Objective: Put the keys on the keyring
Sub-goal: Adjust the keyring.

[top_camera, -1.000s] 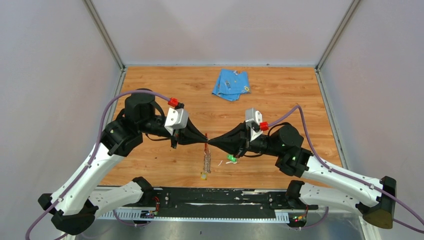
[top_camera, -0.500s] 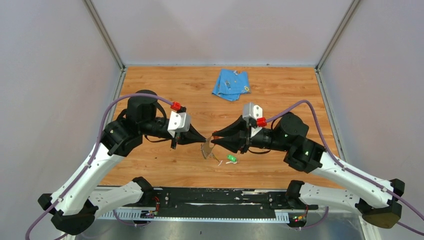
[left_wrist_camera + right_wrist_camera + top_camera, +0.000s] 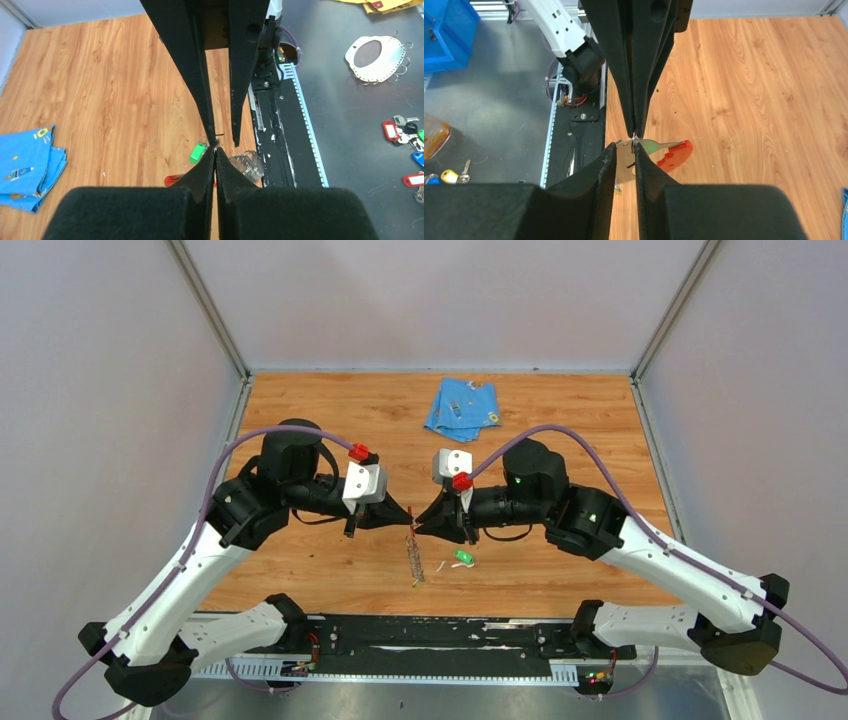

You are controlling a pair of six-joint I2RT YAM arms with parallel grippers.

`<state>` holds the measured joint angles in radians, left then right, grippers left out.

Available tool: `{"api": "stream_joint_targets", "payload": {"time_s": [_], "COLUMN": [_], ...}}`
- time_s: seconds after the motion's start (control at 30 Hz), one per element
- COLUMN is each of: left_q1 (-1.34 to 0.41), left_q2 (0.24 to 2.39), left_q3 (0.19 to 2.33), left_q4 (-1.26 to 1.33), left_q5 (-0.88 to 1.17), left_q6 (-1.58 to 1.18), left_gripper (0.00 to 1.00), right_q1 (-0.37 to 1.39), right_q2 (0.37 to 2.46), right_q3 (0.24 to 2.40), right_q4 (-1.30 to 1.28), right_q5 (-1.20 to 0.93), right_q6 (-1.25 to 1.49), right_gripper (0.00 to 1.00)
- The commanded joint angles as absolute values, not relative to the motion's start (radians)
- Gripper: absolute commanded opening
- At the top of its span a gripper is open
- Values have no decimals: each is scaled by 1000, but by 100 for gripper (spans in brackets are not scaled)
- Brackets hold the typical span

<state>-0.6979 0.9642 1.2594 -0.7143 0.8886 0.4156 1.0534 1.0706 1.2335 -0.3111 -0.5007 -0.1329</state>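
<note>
While the two claws meet tip to tip above the bench, the left claw is pinched fully closed on the top edge of the one keyring, which hangs down beneath it. The right claw stands narrowly parted, its fingers on either side of that edge without a clear grip. One green-tagged key lies on the bench just beneath the right claw, apart from the keyring. One folded blue cloth lies well beyond both claws.

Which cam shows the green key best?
Left wrist: the green key lies clear on the table, biggest here. Top external shows it as a tiny speck; right wrist shows only a pale green sliver, unsure.
</note>
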Motion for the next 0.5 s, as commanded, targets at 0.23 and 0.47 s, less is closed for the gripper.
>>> {"api": "stream_joint_targets", "payload": {"time_s": [0.23, 0.47], "left_q1": [-704, -706], "left_q2": [952, 952], "left_q3": [1286, 1289], "left_q4": [-717, -716], "left_q5": [903, 917], "left_q6": [414, 414], "left_gripper": [0, 0], "right_q1": [1045, 1045], "right_q2": [1056, 1065], "right_q3": [1229, 1193], "right_q4": [-269, -202], "right_q5": [-527, -529], "right_q6": [-120, -64], "right_gripper": [8, 1]}}
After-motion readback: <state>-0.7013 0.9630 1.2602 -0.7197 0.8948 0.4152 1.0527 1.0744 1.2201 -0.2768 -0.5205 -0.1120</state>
